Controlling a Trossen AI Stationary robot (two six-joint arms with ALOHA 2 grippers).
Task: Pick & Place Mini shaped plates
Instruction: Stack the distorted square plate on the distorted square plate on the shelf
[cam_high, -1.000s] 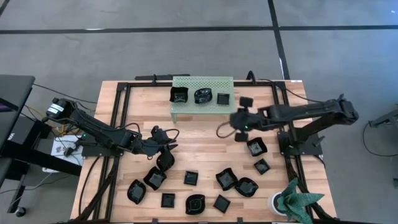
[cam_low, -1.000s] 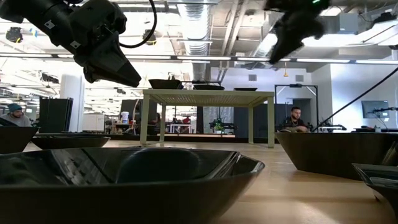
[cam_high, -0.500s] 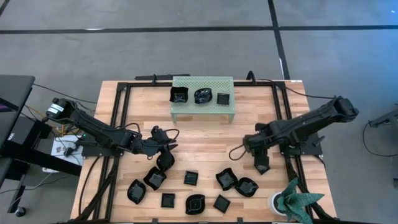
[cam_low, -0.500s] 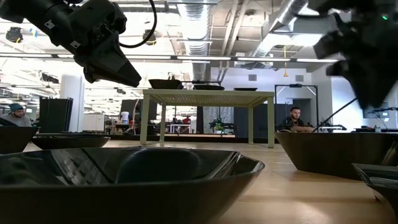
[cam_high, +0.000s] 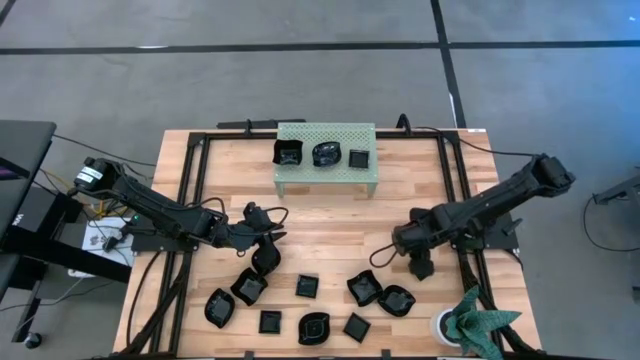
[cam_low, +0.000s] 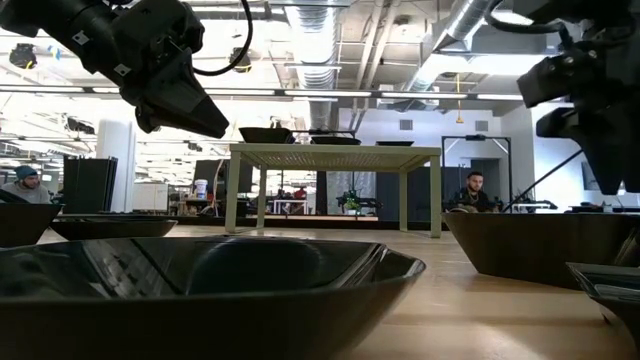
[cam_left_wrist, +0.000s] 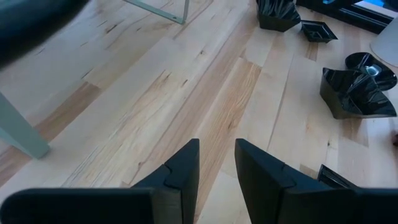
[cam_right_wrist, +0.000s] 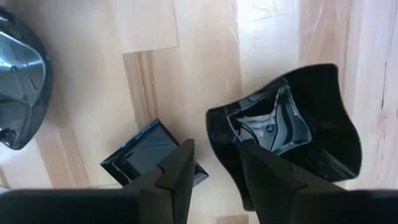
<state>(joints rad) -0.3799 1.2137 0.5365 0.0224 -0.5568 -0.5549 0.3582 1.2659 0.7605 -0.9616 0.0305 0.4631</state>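
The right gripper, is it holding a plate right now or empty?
Empty. The right gripper hovers with fingers slightly apart, nothing between them, above a wavy-edged plate.

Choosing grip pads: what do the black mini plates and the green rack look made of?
Mini plates: glossy black, probably glazed ceramic or hard plastic; they show sharp reflections. Green rack: pale matte, perforated sheet on thin legs, likely painted metal or plastic.

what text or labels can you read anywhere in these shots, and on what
None can be read with certainty.
White marks on the dark box at the table's left edge in the high view: cut off by the frame, not legible.
Mini shaped plates, pale green rack, left gripper and right gripper: no lettering shows.
Wall fixtures in the room behind, low view: too small to read.
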